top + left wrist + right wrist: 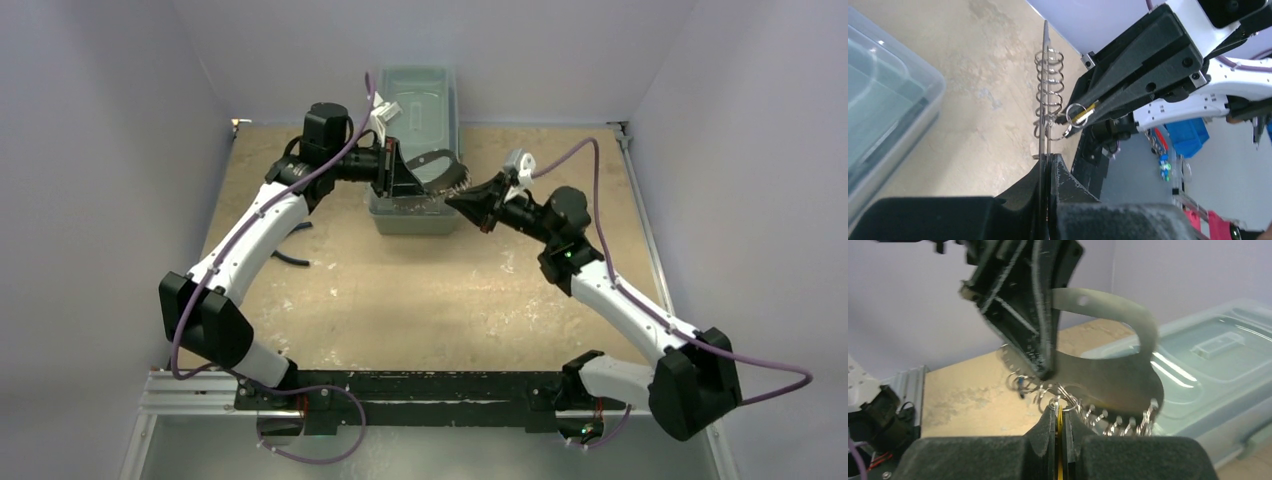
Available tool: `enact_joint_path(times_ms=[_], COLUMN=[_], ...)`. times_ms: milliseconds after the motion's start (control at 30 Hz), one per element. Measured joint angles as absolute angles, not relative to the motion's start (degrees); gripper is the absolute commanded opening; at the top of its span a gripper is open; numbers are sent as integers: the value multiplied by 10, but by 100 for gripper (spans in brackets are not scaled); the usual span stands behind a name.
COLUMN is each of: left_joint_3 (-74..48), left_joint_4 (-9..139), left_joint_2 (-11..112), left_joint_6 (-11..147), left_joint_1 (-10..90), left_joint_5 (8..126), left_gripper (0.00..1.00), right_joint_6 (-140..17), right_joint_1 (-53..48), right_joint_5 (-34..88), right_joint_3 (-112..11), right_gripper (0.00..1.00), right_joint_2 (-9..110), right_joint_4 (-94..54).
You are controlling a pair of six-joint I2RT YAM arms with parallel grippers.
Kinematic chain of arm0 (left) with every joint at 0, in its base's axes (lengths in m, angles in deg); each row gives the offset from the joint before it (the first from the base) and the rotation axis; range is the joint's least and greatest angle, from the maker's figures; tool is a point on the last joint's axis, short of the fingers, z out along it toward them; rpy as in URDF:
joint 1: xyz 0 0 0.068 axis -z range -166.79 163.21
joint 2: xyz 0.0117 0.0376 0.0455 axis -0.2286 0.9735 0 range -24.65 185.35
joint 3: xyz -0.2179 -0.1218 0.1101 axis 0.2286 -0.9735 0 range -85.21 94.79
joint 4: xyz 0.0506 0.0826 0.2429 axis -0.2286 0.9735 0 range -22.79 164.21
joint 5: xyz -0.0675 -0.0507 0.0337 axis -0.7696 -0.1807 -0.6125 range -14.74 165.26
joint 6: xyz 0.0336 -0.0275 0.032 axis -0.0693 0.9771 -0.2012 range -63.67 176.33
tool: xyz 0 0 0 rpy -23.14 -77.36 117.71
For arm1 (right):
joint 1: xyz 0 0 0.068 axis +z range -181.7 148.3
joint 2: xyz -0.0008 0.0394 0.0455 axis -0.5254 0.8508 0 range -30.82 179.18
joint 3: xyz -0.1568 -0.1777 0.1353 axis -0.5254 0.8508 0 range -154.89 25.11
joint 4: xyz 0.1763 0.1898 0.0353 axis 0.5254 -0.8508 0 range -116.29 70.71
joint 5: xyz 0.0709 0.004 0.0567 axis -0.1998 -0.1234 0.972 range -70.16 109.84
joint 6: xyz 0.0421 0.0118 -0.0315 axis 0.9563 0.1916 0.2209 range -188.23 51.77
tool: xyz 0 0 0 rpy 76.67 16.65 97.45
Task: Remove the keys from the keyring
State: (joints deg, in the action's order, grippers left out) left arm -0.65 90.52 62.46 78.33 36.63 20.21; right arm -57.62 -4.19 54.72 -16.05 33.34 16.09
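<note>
The keyring (441, 171) is a flat silvery metal loop held in the air in front of the bin. My left gripper (418, 184) is shut on it. In the left wrist view (1049, 158) it shows edge-on (1046, 60) with a row of small wire rings. My right gripper (458, 199) is shut on the yellow-headed key (1060, 416), which hangs from a small ring at the keyring's lower edge (1113, 375). The yellow key also shows in the left wrist view (1084, 113), between the right fingers (1128, 75). I cannot make out the silvery keys among the small rings (1120, 424).
A clear lidded plastic bin (415, 100) stands at the back centre of the tan table, right behind and under the two grippers; it also shows in the right wrist view (1218, 370). A dark tool (290, 258) lies on the table by the left arm.
</note>
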Motion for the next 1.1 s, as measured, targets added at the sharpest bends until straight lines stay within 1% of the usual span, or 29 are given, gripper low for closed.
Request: enact_joint_path(times_ms=[67, 233, 400, 500, 667, 833, 1100], left_joint_3=[-11, -9, 6, 6, 5, -12, -61], left_joint_4=[879, 790, 754, 762, 763, 767, 820], left_joint_2=[626, 655, 717, 735, 739, 733, 676], left_joint_6=[796, 838, 859, 856, 855, 832, 758], left_joint_1=[359, 322, 297, 297, 297, 297, 299], left_joint_5=[210, 212, 191, 187, 185, 177, 181], left_gripper=[0, 0, 0, 0, 0, 0, 0], right_joint_6=[-579, -625, -713, -758, -802, -814, -829], right_joint_1=[-60, -85, -94, -98, -98, -99, -95], right_joint_5=[560, 595, 619, 632, 647, 659, 674], right_joint_3=[-203, -354, -462, -479, -490, -491, -472], right_gripper=[0, 0, 0, 0, 0, 0, 0], right_joint_2=[365, 467, 545, 562, 564, 566, 561], right_joint_4=[139, 44, -95, -159, -221, -233, -254])
